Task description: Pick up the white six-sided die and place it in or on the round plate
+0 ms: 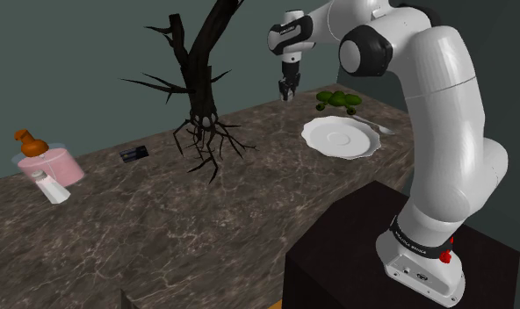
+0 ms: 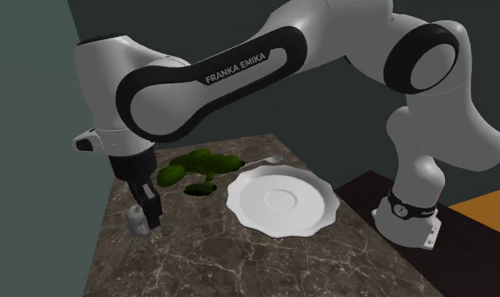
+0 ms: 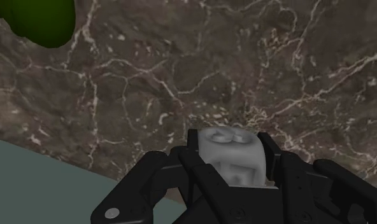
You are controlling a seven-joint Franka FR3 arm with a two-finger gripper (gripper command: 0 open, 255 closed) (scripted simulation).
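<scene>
White, the die [image 3: 235, 156] sits clamped between the black fingers [image 3: 195, 153], close over the desk [image 2: 206, 261]. Keep your grip firm, carry it toward 3 o'clock in the second exterior view, and lower gently onto the round plate [image 2: 240, 209].

The dark marble counter [image 1: 205, 219] before me bears a white plate [image 1: 342, 138] near its far corner, green leaves [image 1: 337, 100] and a spoon [image 2: 272, 159] beside it, and a bare black tree [image 1: 199, 92] mid-counter.

Pale die [image 3: 233, 156] clasped, white plate [image 2: 317, 201] lying flat
</scene>
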